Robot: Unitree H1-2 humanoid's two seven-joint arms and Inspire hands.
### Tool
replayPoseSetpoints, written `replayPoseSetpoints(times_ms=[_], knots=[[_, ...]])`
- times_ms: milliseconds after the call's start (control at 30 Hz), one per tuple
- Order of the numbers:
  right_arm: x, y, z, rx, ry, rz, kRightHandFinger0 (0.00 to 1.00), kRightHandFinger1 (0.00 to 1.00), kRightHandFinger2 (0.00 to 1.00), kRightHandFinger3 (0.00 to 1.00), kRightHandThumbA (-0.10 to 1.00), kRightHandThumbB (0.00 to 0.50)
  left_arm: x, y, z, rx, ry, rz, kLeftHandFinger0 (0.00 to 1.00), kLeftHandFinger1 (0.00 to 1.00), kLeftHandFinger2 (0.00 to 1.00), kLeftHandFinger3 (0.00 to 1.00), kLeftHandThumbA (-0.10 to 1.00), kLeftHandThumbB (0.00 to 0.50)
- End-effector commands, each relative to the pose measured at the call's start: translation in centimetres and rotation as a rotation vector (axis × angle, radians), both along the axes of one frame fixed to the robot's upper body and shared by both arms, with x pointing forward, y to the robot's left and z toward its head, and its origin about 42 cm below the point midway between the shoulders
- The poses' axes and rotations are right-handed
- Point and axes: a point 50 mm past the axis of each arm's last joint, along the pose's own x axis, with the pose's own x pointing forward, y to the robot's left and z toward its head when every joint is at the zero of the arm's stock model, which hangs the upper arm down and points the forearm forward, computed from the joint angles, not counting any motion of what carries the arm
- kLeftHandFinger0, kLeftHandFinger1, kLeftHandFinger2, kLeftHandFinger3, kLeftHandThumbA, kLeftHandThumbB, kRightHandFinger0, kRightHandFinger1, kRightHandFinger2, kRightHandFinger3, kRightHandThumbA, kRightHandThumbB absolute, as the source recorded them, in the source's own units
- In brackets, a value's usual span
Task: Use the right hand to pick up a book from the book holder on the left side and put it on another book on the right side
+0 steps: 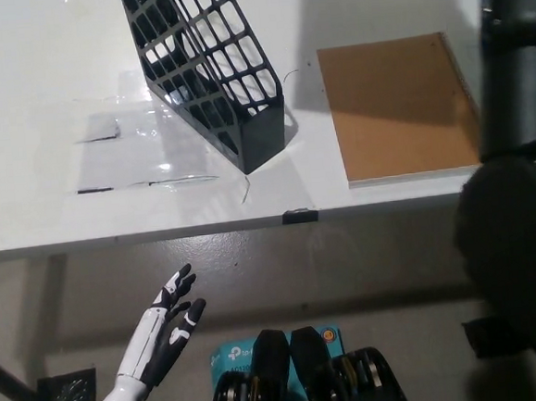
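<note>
The book holder (207, 71) is standing empty; one brown book (398, 108) is lying flat just left of your black right arm (514, 144). The right hand itself is out of frame, so grip is unknowable. The white left hand (162, 334) is idling, fingers spread, below the table (47, 106). You are likely mid-placement; confirm the stacking next.

The table (46, 97) was white. The book holder (207, 71) at the left was black with a grid pattern. The book (395, 107) at the right was plain brown. The left hand (159, 344) was white with black patches.
</note>
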Motion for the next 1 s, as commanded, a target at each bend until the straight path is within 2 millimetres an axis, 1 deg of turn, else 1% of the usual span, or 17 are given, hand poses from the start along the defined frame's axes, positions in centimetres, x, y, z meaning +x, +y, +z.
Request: replayPoseSetpoints(times_ms=[0,33,100,133,167,200,233,267,300,367,400,433,533,600,733,933,967], knots=[[-0.9,-2.6,3.6,0.042,-0.106,-0.029,0.00,0.27,0.79,1.00,-0.10,0.036,-0.3,0.1,0.3,-0.003,-0.038,-0.030,0.95,1.00,1.00,1.00,0.92,0.171],[-0.5,-3.2,2.6,0.034,-0.087,-0.016,0.00,0.28,0.77,1.00,-0.10,0.025,-0.3,0.1,0.2,-0.002,-0.030,-0.028,0.95,1.00,1.00,1.00,0.92,0.173],[-0.2,-3.5,1.8,0.018,-0.057,-0.014,0.00,0.30,0.73,1.00,-0.10,0.039,-0.5,0.2,0.0,-0.003,-0.028,-0.020,0.95,1.00,1.00,1.00,0.93,0.175],[0.2,-3.9,1.0,-0.006,-0.041,-0.026,0.00,0.31,0.69,0.88,-0.10,0.041,-0.5,0.2,0.0,0.001,-0.028,-0.017,0.94,1.00,1.00,1.00,0.93,0.181],[0.5,-4.1,0.3,-0.016,-0.033,-0.026,0.00,0.27,0.64,0.98,-0.10,0.027,-0.5,0.2,-0.1,-0.005,-0.031,-0.014,0.93,1.00,1.00,1.00,0.93,0.179],[0.7,-4.2,-0.5,-0.033,-0.020,-0.034,0.00,0.26,0.63,1.00,-0.10,0.029,-0.5,0.1,-0.1,-0.011,-0.033,-0.010,0.92,1.00,1.00,1.00,0.92,0.178],[1.0,-4.2,-1.4,-0.050,0.000,-0.039,0.00,0.27,0.63,1.00,-0.10,0.052,-0.6,0.1,-0.3,-0.015,-0.031,-0.005,0.92,1.00,1.00,1.00,0.92,0.178],[1.3,-4.1,-2.5,-0.057,0.037,-0.048,0.00,0.25,0.65,1.00,-0.10,0.109,-0.7,0.1,-0.3,-0.015,-0.032,-0.003,0.92,1.00,1.00,1.00,0.92,0.178],[1.6,-3.8,-3.8,-0.069,0.080,-0.056,0.00,0.19,0.64,1.00,-0.10,0.068,-0.7,0.0,-0.4,-0.016,-0.034,-0.001,0.92,1.00,1.00,1.00,0.92,0.176],[2.3,-3.1,-7.1,-0.090,0.154,-0.069,0.00,0.12,0.62,1.00,-0.10,0.056,-0.9,0.0,-0.5,-0.015,-0.035,0.005,0.91,1.00,1.00,1.00,0.93,0.167],[2.3,-3.0,-7.3,-0.094,0.158,-0.070,0.00,0.11,0.62,1.00,-0.10,0.056,-1.0,0.0,-0.5,-0.016,-0.034,0.006,0.91,1.00,1.00,1.00,0.93,0.165],[2.6,-2.9,-9.5,-0.114,0.191,-0.063,0.00,0.12,0.65,1.00,-0.10,0.036,-1.1,0.0,-0.7,-0.023,-0.034,0.007,0.91,1.00,1.00,1.00,0.92,0.158],[2.8,-3.0,-13.4,-0.139,0.265,-0.093,0.00,0.11,0.67,1.00,-0.10,0.035,-1.4,0.0,-0.8,-0.020,-0.028,0.010,0.91,1.00,1.00,1.00,0.93,0.170],[2.8,-3.6,-15.6,-0.145,0.339,-0.115,0.00,0.11,0.68,1.00,-0.10,0.058,-1.5,0.1,-0.8,-0.017,-0.028,0.009,0.91,1.00,1.00,1.00,0.94,0.167],[2.6,-5.0,-17.4,-0.157,0.422,-0.163,0.00,0.10,0.71,1.00,-0.10,0.054,-1.3,0.2,-0.7,-0.029,-0.031,0.014,0.91,1.00,1.00,1.00,0.91,0.150],[2.4,-6.4,-18.5,-0.310,0.441,-0.213,0.00,0.09,0.72,1.00,-0.10,0.054,-1.5,0.3,-0.9,-0.029,-0.026,0.021,0.91,1.00,1.00,1.00,0.91,0.153],[2.4,-6.6,-18.5,-0.321,0.432,-0.218,0.00,0.11,0.75,1.00,-0.10,0.055,-1.6,0.3,-0.9,-0.025,-0.022,0.021,0.91,1.00,1.00,1.00,0.92,0.160]])
